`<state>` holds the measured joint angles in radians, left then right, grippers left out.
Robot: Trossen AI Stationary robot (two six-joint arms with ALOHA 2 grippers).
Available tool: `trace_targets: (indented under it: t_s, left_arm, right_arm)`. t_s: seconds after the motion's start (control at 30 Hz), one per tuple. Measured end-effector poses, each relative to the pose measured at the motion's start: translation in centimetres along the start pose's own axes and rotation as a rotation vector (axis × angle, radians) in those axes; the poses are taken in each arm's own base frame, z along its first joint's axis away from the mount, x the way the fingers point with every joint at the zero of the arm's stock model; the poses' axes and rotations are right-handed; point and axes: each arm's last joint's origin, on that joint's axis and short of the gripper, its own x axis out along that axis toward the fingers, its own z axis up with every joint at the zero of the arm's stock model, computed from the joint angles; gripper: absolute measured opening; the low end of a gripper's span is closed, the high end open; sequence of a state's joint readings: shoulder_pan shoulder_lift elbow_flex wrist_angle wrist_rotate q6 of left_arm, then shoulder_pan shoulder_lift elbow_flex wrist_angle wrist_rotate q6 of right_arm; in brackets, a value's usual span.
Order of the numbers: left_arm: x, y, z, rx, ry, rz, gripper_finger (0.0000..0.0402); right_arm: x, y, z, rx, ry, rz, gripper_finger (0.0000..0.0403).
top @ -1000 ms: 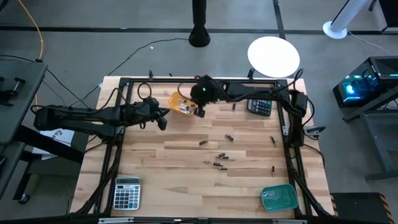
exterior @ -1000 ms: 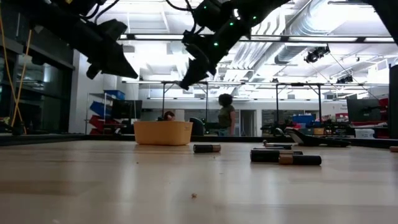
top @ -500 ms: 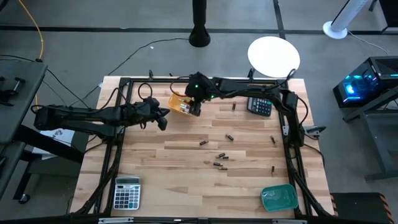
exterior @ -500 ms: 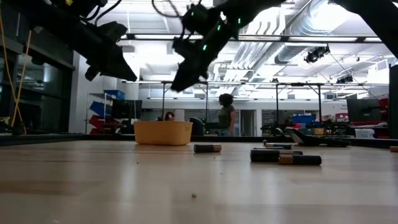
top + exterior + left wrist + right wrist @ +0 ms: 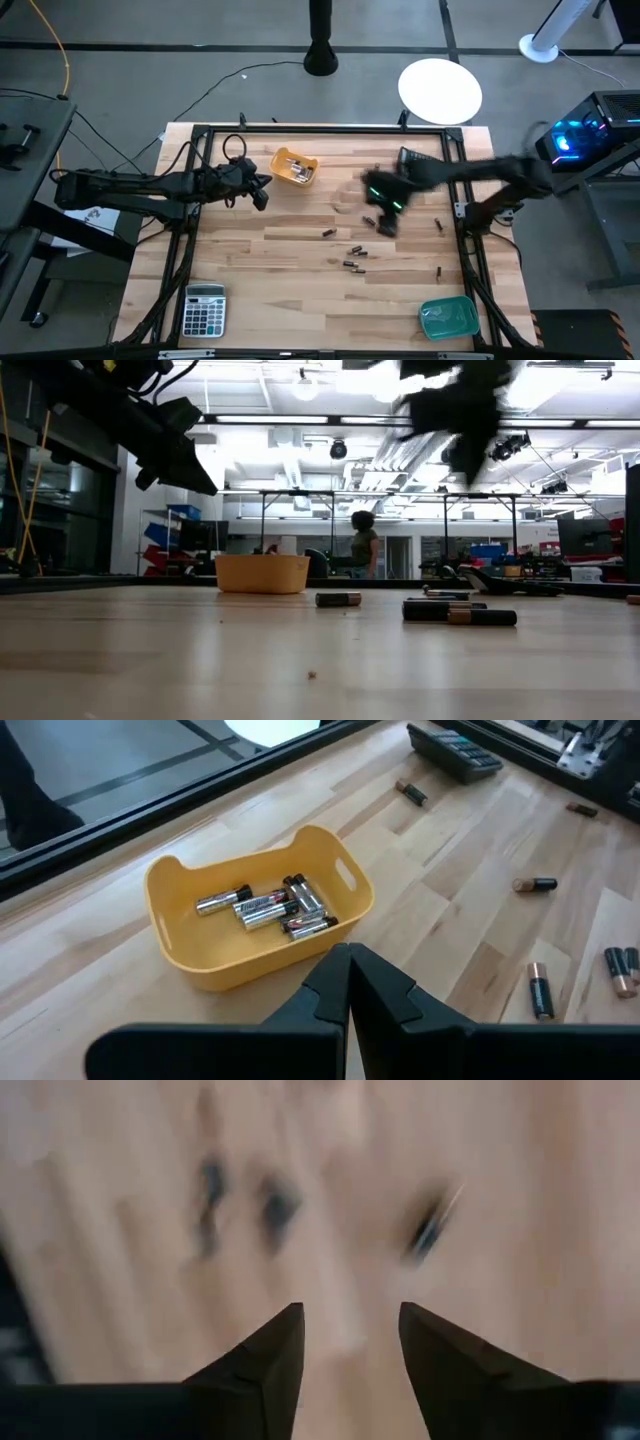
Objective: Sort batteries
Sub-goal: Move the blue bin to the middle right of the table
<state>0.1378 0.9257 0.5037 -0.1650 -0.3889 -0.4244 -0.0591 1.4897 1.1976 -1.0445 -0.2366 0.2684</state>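
A yellow tray (image 5: pixel 294 167) stands at the table's far left of centre, with several batteries (image 5: pixel 270 907) lying in it. More batteries lie loose on the wood mid-table (image 5: pixel 355 250) (image 5: pixel 460 615) and toward the right (image 5: pixel 437 224). My left gripper (image 5: pixel 348 970) hovers shut just left of the yellow tray, touching nothing. My right gripper (image 5: pixel 385 215), blurred by motion, hangs above the table right of centre, beyond the loose batteries. Its fingers (image 5: pixel 270 1355) stand open with nothing between them.
A teal tray (image 5: pixel 449 317) sits at the near right corner and a calculator (image 5: pixel 204 308) at the near left. A second calculator (image 5: pixel 415 160) lies at the far right, partly under my right arm. A black frame (image 5: pixel 190 150) borders the table.
My right gripper has swung fast from above the yellow tray toward the table's right and near side, and now hangs over the wood by the loose batteries, pointing more steeply down. The yellow tray has stayed where it was.
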Motion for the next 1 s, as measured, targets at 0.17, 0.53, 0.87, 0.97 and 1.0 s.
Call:
trace_targets:
  t_s: [0.17, 0.53, 0.87, 0.97, 1.0]
  left_arm:
    - [0.1, 0.3, 0.1, -0.011, -0.004, 0.016, 0.0000]
    - [0.4, 1.0, 0.4, -0.017, 0.003, 0.027, 0.0000]
    - [0.6, 1.6, 0.6, -0.026, -0.002, 0.055, 0.0000]
    - [0.6, 1.6, 0.6, -0.026, -0.002, 0.056, 0.0000]
    - [0.6, 1.6, 0.6, -0.026, -0.002, 0.056, 0.0000]
  right_arm:
    - [0.2, 4.1, -8.5, 0.286, 0.099, 0.186, 0.0140]
    - [2.7, 12.3, -16.4, 0.309, 0.477, 0.322, 0.0013]
    - [10.0, 13.2, -16.5, 0.215, 0.633, 0.111, 0.0001]
    - [11.7, 12.8, -16.2, 0.211, 0.649, 0.056, 0.0001]
    - [12.2, 12.7, -16.0, 0.203, 0.647, 0.044, 0.0001]
